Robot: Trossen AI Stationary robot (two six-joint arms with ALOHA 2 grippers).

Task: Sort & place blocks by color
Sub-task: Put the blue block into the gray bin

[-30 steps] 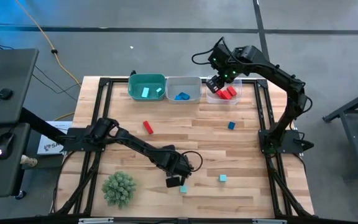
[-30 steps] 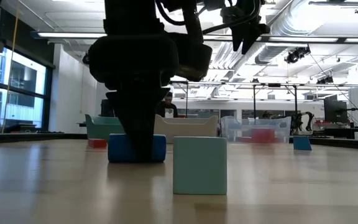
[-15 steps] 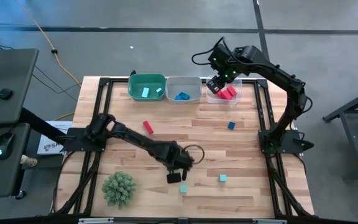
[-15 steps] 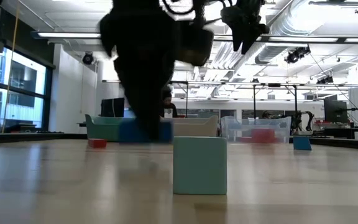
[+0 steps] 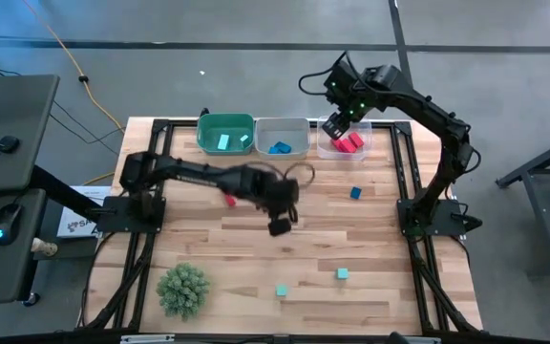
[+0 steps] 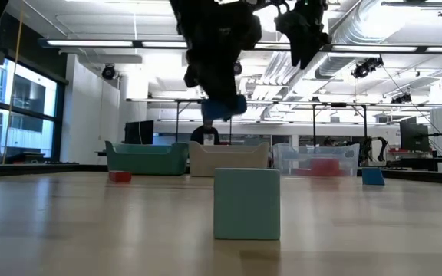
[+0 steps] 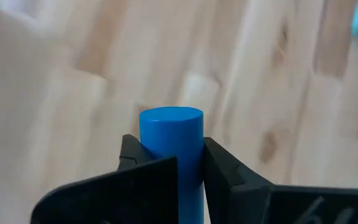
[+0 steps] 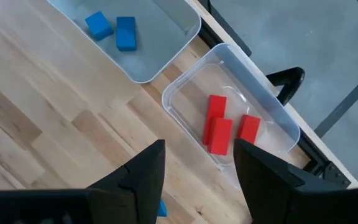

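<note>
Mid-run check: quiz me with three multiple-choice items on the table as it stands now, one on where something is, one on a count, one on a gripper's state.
1. Where does the right gripper hang?
A. above the clear bin
B. above the green spiky ball
C. over the table's front edge

2. How many red blocks lie in the clear bin?
A. one
B. three
C. five

3. What is the left gripper doing?
A. open and empty
B. shut on a red block
C. shut on the blue block

Answers:
1. A: the high view puts it over that bin at the table's far side.
2. B: the right wrist view shows three red pieces inside.
3. C: the left wrist view shows both fingers pressed against a blue piece.
</note>
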